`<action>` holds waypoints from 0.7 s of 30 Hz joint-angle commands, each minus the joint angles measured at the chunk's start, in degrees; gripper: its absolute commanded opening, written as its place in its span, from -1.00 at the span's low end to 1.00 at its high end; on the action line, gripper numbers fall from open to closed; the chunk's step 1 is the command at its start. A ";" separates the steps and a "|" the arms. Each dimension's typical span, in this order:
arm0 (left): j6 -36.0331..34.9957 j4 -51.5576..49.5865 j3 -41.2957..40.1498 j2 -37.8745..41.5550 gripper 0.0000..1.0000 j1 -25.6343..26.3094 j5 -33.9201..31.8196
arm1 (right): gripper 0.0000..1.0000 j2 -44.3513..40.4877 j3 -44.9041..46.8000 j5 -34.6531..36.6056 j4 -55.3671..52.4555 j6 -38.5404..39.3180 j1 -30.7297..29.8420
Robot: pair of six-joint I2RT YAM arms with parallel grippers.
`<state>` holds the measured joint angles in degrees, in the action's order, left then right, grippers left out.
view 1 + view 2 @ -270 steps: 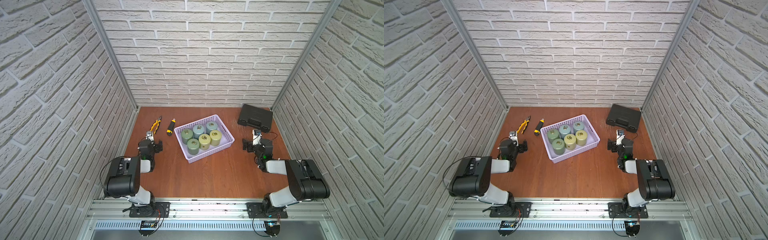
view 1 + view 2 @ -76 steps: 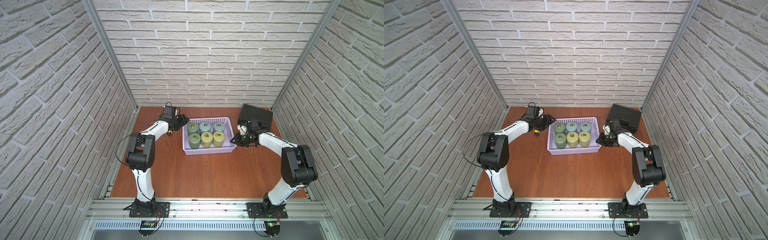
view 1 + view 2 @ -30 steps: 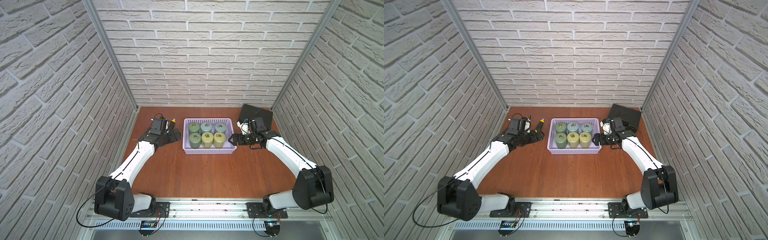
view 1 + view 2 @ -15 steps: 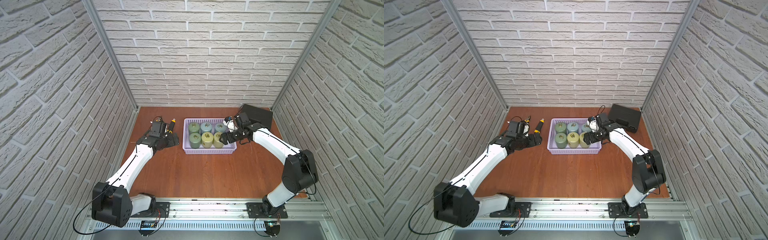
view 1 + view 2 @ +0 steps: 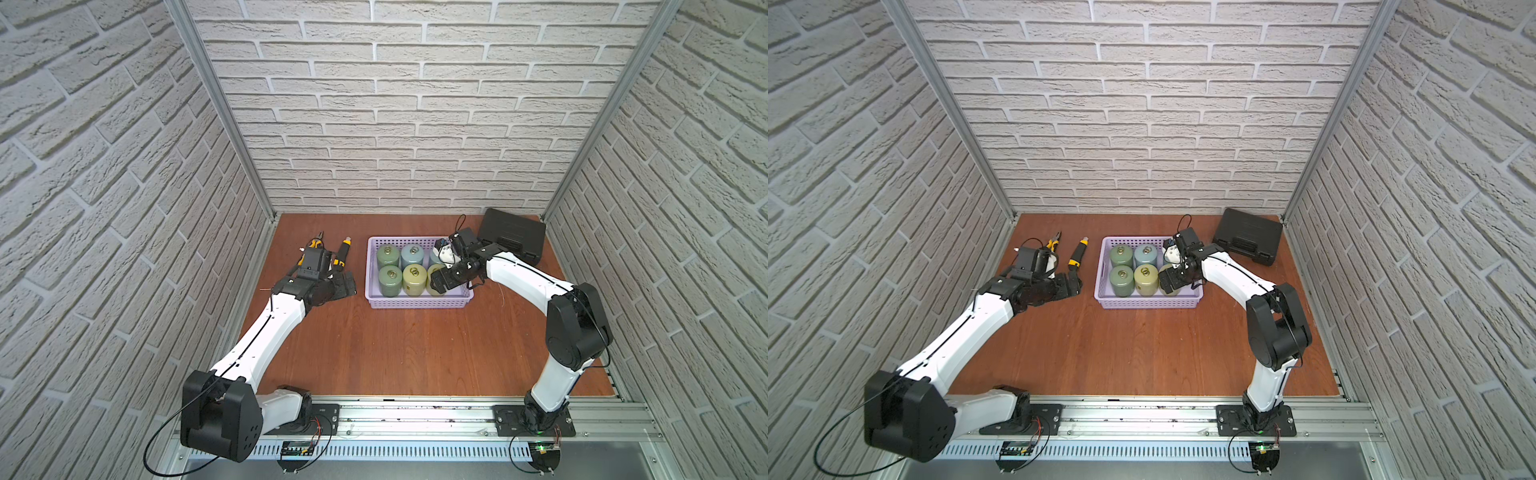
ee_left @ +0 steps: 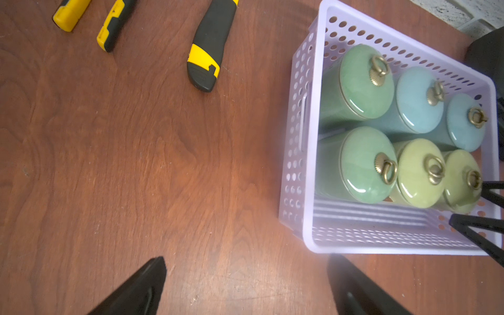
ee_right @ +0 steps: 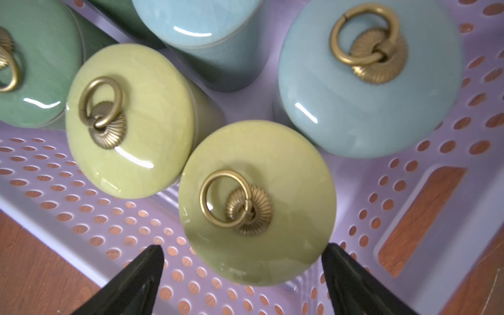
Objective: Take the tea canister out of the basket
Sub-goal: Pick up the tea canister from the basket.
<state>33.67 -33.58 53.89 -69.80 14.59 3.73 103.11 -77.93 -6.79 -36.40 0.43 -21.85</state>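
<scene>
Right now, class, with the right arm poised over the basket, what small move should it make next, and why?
Probably lower the right fingers around the corner yellow-green canister before closing. They stand open on either side of its lid, apparently not gripping it, so closing now might only catch the lid's edge. The canister sits in the lavender basket.

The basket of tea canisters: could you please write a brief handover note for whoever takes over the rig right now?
Left gripper: open, empty, above the table beside the basket.
Right gripper: open, jaws either side of the yellow-green canister in the basket's front right corner, not gripping.
All six canisters stand in the basket.
Done: basket turned square to the table, right gripper lined up.
Left: close, lift that canister out, set it on the table.
</scene>
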 commanded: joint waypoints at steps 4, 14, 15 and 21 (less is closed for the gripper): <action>0.59 0.50 -0.60 1.01 0.96 0.33 -0.60 | 0.91 2.55 -3.27 3.17 1.10 -0.28 -0.92; 0.91 0.53 -1.06 1.16 0.96 0.28 -0.65 | 0.88 6.81 -7.21 4.03 1.62 -0.83 -1.10; 0.94 0.56 -1.04 1.07 0.97 0.26 -0.68 | 0.88 7.29 -7.60 4.06 1.51 -0.84 -1.10; 1.09 0.63 -0.88 0.98 0.97 0.26 -0.65 | 0.85 8.55 -8.21 4.59 1.77 -1.20 -1.23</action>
<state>34.54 -33.52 53.82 -69.80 14.59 3.66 110.87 -84.95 -3.05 -36.18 0.19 -22.57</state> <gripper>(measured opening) 0.983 0.930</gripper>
